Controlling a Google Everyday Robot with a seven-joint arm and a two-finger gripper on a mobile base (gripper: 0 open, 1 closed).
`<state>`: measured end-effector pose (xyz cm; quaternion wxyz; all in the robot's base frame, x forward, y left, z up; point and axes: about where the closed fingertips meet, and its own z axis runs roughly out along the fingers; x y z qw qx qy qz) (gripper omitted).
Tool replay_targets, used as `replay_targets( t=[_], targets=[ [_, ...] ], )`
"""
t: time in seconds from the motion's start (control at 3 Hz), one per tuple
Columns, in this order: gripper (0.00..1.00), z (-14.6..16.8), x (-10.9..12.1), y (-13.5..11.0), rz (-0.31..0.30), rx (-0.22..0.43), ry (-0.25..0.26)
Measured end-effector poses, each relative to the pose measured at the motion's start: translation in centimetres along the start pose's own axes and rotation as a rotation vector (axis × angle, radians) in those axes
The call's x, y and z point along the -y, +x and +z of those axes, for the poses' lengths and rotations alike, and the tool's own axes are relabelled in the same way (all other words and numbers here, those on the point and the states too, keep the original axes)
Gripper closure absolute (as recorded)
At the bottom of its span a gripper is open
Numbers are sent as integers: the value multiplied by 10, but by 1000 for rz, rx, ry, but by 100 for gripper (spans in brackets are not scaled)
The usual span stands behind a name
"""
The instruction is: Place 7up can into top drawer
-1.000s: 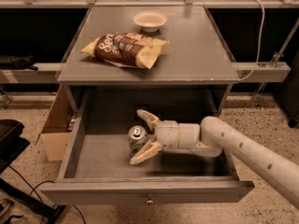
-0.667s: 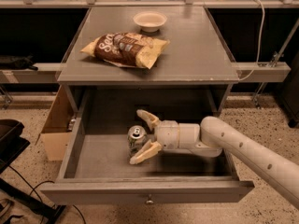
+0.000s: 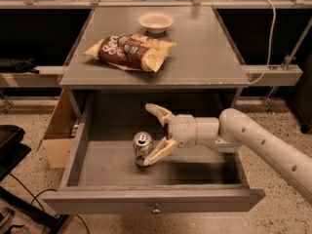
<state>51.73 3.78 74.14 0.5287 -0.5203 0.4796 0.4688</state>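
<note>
The 7up can (image 3: 142, 147) stands upright on the floor of the pulled-out top drawer (image 3: 97, 172), left of middle, its silver top showing. My gripper (image 3: 152, 134) is inside the drawer just right of the can, fingers spread wide and open. One fingertip (image 3: 150, 160) lies low beside the can's base. The other fingertip (image 3: 151, 107) points up toward the back. The gripper holds nothing. The drawer's front panel carries a small round knob (image 3: 155, 209).
A chip bag (image 3: 129, 50) and a white bowl (image 3: 155, 21) sit on the cabinet top (image 3: 209, 52). A cardboard box (image 3: 60, 130) stands on the floor left of the drawer. A black object (image 3: 9, 145) is at far left.
</note>
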Motion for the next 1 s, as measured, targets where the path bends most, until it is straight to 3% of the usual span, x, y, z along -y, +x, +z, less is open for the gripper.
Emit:
replay_targets(
  t=[0.33, 0.67, 1.0],
  targets=[
    [0, -22, -6, -37, -44, -68, -72],
    [0, -56, -23, -81, -61, -250, -137],
    [0, -91, -37, -115, -66, -460, -113]
  ],
)
